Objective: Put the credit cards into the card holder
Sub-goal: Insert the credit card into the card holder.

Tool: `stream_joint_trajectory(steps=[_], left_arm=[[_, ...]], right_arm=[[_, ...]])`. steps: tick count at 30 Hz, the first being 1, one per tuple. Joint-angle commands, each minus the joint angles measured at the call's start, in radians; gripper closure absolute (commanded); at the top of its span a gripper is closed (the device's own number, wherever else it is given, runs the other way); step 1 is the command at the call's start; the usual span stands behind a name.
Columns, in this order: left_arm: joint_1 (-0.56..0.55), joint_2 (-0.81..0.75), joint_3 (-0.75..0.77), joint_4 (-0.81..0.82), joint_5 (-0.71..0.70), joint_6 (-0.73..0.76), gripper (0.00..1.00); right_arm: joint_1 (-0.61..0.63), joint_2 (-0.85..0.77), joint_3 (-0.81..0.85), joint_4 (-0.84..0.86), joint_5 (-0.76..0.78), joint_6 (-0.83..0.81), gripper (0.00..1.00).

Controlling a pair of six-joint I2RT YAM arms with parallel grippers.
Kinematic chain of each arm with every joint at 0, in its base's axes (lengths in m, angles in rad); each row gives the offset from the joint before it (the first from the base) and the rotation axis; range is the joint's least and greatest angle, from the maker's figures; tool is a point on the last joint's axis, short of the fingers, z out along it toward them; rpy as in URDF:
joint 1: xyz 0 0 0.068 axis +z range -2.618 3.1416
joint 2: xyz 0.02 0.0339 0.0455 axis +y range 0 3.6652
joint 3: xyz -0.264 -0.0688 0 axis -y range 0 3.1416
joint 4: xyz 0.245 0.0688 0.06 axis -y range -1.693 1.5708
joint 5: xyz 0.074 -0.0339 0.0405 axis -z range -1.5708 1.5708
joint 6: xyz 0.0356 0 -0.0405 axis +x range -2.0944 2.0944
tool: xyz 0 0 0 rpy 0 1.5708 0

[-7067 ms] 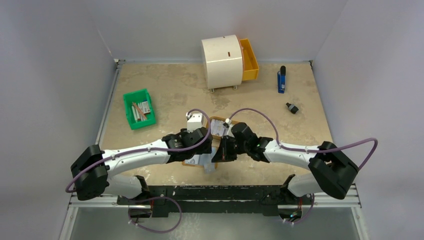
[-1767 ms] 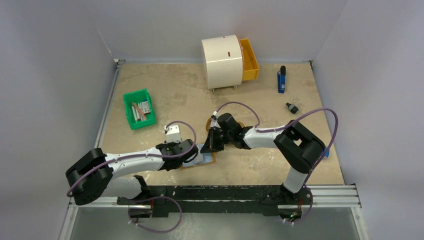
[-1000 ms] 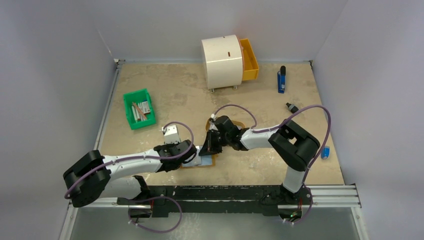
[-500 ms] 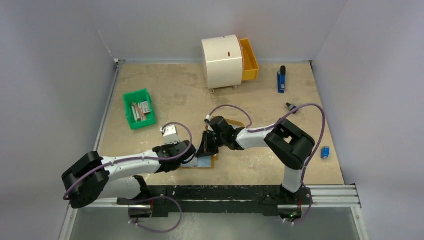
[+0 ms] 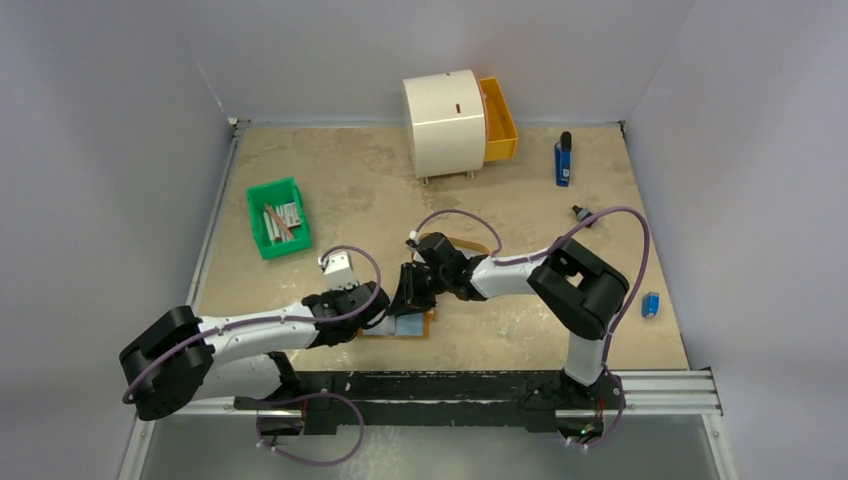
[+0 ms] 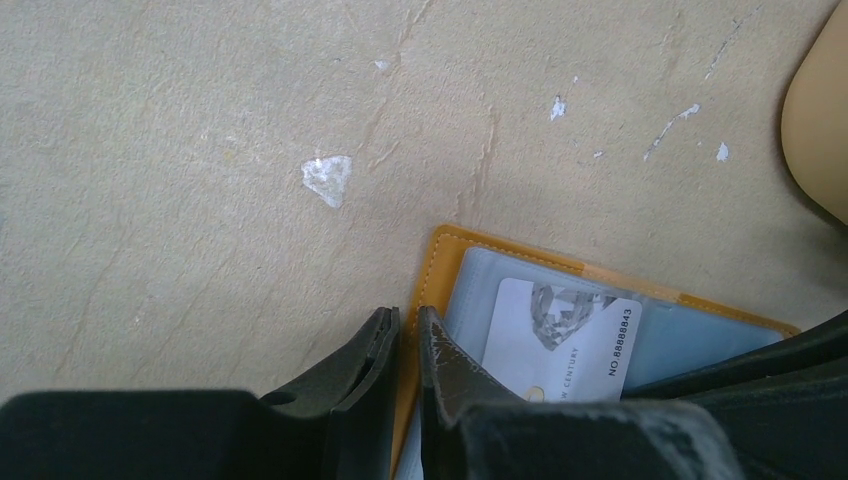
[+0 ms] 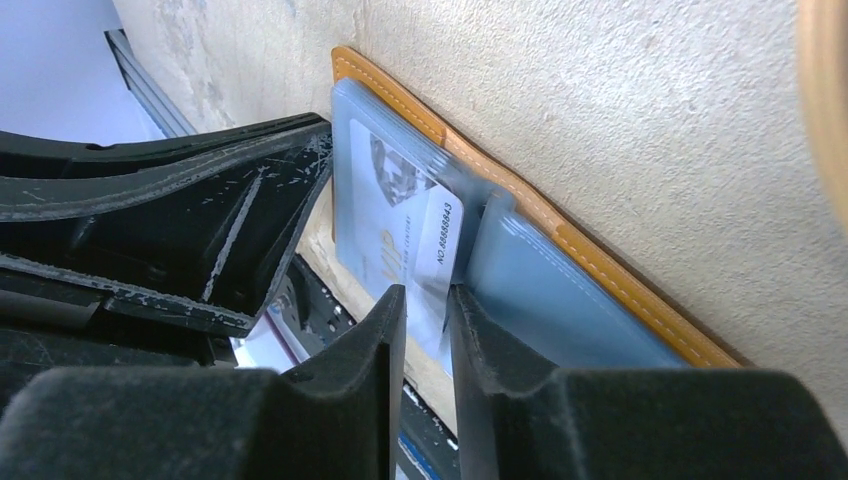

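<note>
The card holder (image 5: pixel 424 322) lies open near the table's front edge, an orange-tan wallet with pale blue sleeves. In the left wrist view my left gripper (image 6: pixel 408 325) is shut on the card holder's (image 6: pixel 437 262) stitched orange edge. A pale credit card (image 6: pixel 565 338) with a number printed on it sits in a sleeve. In the right wrist view the same credit card (image 7: pixel 438 235) sticks partly out of the card holder's (image 7: pixel 600 275) sleeve. Its free end lies between the parted jaws of my right gripper (image 7: pixel 427 300), which stands open. From above, both grippers (image 5: pixel 385 312) (image 5: pixel 410 297) meet over the wallet.
A tan oval tray (image 5: pixel 482 246) lies under the right arm, just behind the wallet. A green bin of sticks (image 5: pixel 278 217) stands at the left. At the back are a white cabinet (image 5: pixel 445 122) with an orange drawer (image 5: pixel 499 118) and a blue item (image 5: pixel 563 160).
My right gripper's jaws were shut and have parted around the card. Both grippers have crept slightly left over the wallet, and the left jaws have narrowed onto its edge.
</note>
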Motion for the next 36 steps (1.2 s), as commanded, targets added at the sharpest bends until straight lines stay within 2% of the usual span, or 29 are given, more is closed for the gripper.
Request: stream_joint_trajectory(steps=[1,20,25,29,32,36], left_arm=[[0.003,-0.008,-0.031,-0.012,0.073,-0.031,0.88],[0.003,-0.024,-0.049,0.033,0.107,-0.045,0.95],[0.003,-0.045,-0.042,-0.003,0.083,-0.048,0.95],[0.003,-0.086,-0.035,-0.050,0.048,-0.051,0.92],[0.003,-0.117,-0.026,-0.086,0.027,-0.056,0.86],[0.003,-0.153,-0.008,-0.130,0.000,-0.058,0.79]], right_arm=[[0.008,-0.033,0.031,0.014,-0.014,0.000,0.73],[0.034,-0.005,0.078,0.021,-0.059,0.016,0.73],[0.034,-0.036,0.079,-0.039,-0.019,-0.012,0.71],[0.033,-0.076,0.084,-0.133,0.025,-0.047,0.61],[0.034,-0.114,0.086,-0.200,0.046,-0.060,0.52],[0.032,-0.174,0.113,-0.310,0.093,-0.093,0.48]])
